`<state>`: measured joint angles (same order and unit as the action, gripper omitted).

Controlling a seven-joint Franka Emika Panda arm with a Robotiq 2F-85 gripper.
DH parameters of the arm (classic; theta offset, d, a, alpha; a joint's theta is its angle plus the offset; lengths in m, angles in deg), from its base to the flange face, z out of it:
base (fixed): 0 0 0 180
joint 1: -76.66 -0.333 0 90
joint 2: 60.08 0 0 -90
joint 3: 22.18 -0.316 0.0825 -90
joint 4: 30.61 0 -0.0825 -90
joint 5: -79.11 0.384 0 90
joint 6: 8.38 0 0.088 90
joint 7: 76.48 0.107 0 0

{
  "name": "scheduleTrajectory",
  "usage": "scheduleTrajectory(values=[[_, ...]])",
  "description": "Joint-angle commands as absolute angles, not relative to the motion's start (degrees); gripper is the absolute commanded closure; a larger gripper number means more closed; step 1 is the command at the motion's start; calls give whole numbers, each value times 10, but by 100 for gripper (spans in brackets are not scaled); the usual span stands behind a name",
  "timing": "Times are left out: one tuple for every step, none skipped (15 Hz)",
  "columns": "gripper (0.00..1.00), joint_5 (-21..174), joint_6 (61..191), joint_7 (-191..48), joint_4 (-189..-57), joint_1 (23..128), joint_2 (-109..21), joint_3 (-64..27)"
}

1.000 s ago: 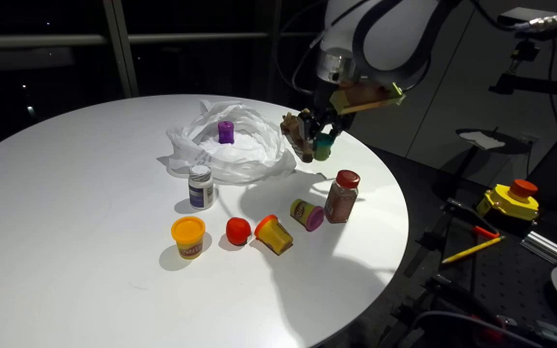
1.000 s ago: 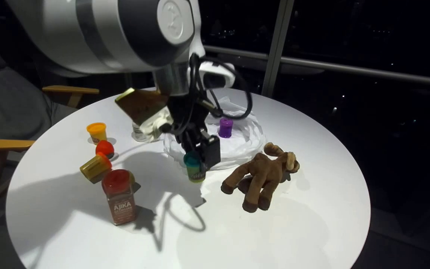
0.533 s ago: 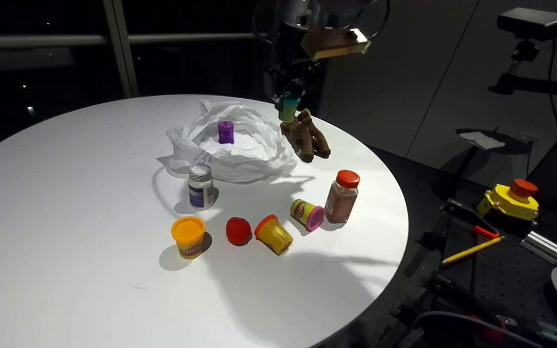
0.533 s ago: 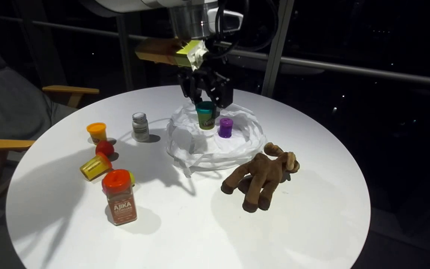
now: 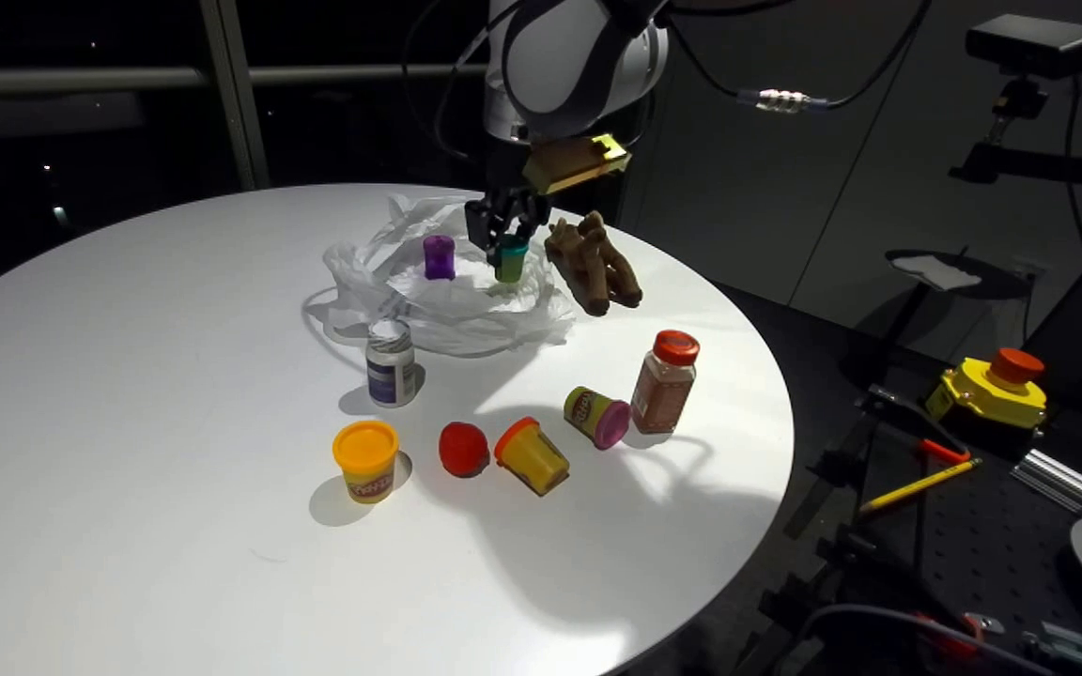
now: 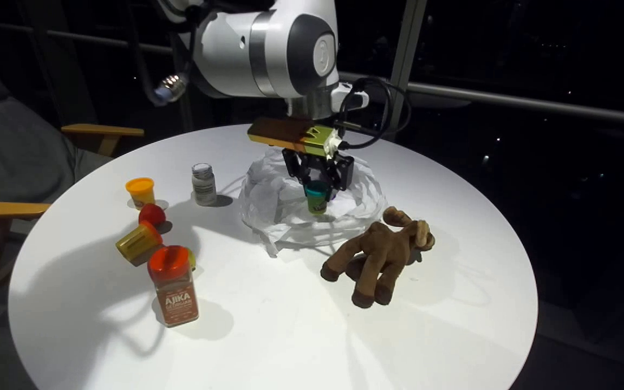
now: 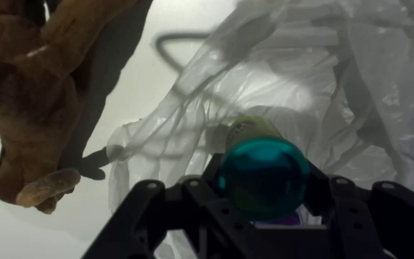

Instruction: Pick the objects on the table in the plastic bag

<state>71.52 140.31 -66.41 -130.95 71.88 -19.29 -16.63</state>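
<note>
On the round white surface lies the open plastic bag, the brown plush figure between it and the surface's edge. The half-closed claw hangs over the bag. The red-lidded jar screens most of the purple-lidded tub, which an exterior view shows whole. The purple container in the bag, plain in an exterior view, is a sliver in the wrist view. Held by its lid between the claw's fingertips, the teal-lidded green tub is over the bag's floor.
</note>
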Motion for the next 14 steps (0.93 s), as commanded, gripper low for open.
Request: scheduleTrajectory(values=[[76, 721, 1386, -677, -1207, 729, -136, -163], [76, 722, 1385, -680, -1190, 733, -125, -165], [76, 725, 1384, -686, -1177, 738, -117, -169], [76, 726, 1383, -688, -1166, 741, -108, -170], [76, 727, 1380, -691, -1154, 744, -98, -171], [76, 729, 1377, -692, -1146, 747, -92, -172], [76, 729, 1373, -693, -1137, 749, -83, -173], [76, 731, 1371, -695, -1129, 753, -77, -175], [76, 732, 1370, -695, -1122, 754, -70, -174], [76, 733, 1370, -695, -1115, 756, -64, -175], [43, 734, 1370, -694, -1109, 758, -60, -175], [25, 735, 1370, -697, -1105, 761, -57, -176], [18, 735, 1373, -696, -1106, 762, -61, -174], [12, 733, 1378, -696, -1111, 764, -69, -172]])
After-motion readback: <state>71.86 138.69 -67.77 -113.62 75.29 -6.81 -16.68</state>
